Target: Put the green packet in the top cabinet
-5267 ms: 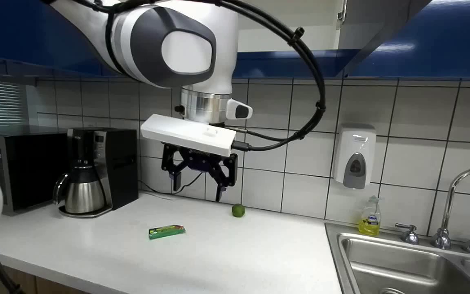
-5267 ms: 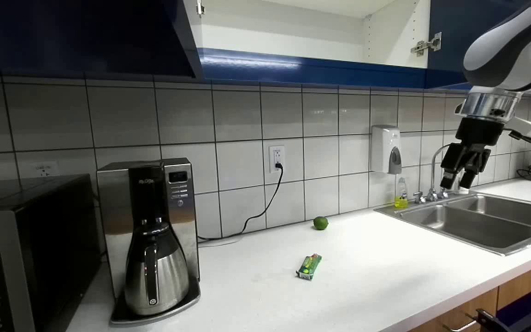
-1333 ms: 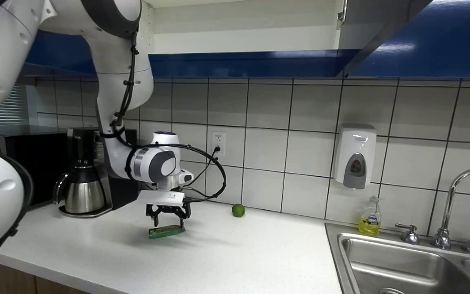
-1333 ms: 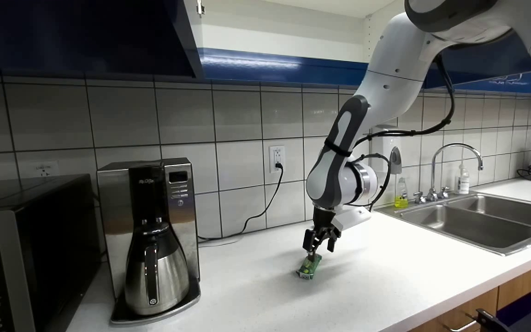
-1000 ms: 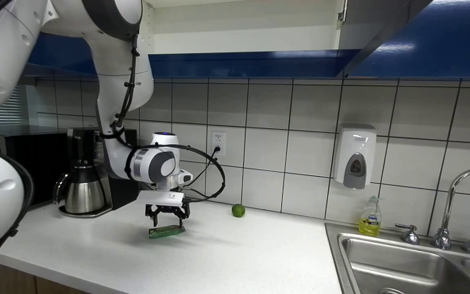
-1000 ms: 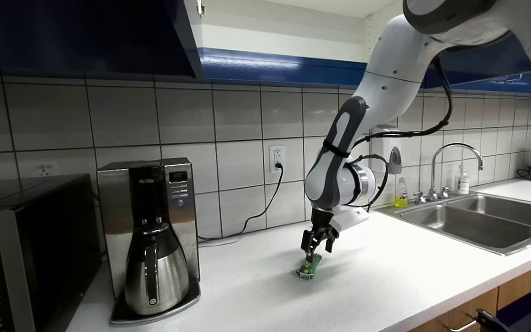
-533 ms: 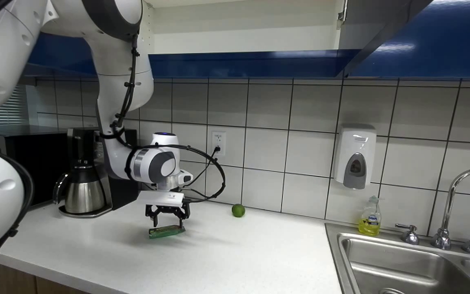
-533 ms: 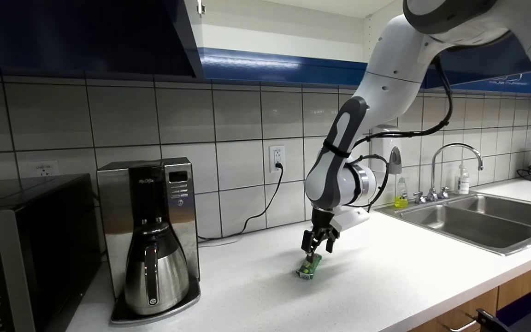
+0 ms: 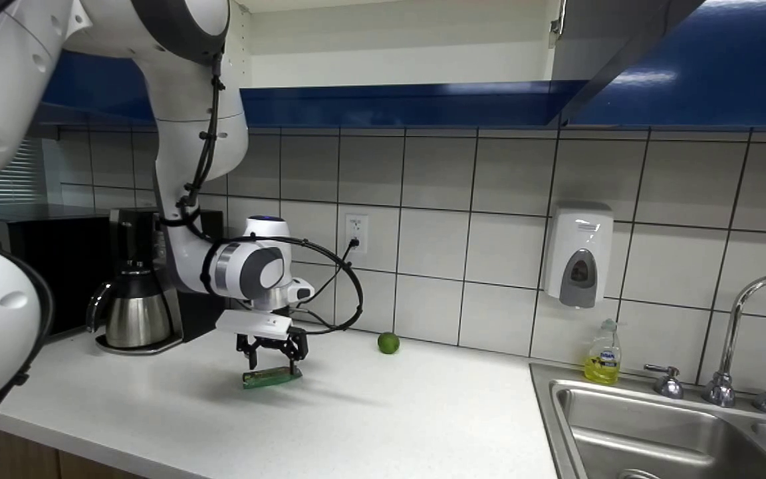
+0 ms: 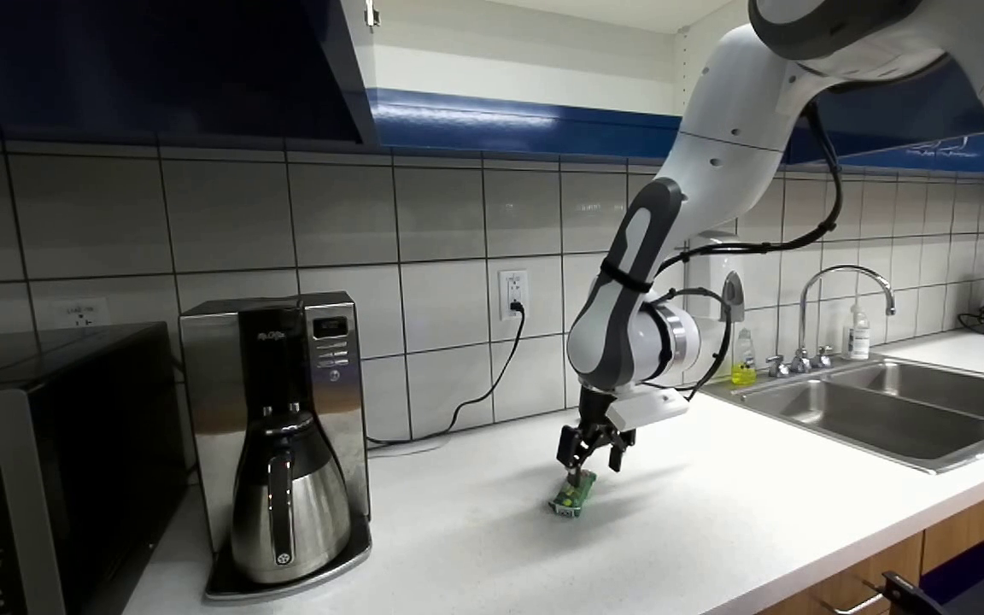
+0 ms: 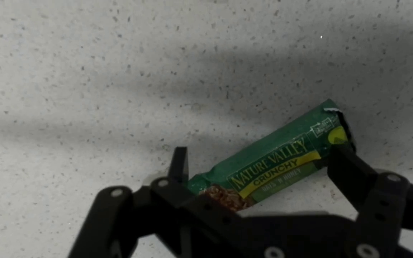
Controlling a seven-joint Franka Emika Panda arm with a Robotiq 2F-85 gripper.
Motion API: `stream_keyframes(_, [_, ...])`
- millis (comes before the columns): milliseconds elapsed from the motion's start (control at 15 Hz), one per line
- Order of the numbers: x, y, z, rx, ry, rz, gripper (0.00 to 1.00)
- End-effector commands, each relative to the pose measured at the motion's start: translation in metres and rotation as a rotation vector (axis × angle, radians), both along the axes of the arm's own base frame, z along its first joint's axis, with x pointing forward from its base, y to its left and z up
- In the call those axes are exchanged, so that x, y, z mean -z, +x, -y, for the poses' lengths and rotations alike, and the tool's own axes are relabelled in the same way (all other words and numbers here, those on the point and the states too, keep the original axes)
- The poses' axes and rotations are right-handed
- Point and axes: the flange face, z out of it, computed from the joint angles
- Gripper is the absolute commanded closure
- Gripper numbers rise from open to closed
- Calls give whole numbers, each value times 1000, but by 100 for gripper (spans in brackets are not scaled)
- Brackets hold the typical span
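A flat, elongated green packet (image 11: 271,161) lies on the white speckled surface (image 9: 409,412), 8-to-2 o'clock in the wrist view, beneath the spread black end effector (image 11: 259,151). Probably light, slick, crumbly: pinch gently across its narrow middle. Lifting must clear the blue lower edge (image 9: 396,106) of the open white top cabinet (image 9: 396,63), toward 1 o'clock in an exterior view.
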Motion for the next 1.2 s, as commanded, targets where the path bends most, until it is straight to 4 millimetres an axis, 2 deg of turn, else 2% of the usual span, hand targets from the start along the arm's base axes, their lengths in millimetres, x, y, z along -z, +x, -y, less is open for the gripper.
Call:
stream_keyframes(0, [-10, -2, -2, 108, 10, 34, 0])
stream_keyframes(600, [-3, 9, -4, 273, 53, 18, 0])
stream_keyframes(1133, [6, 27, -7, 330, 66, 19, 0])
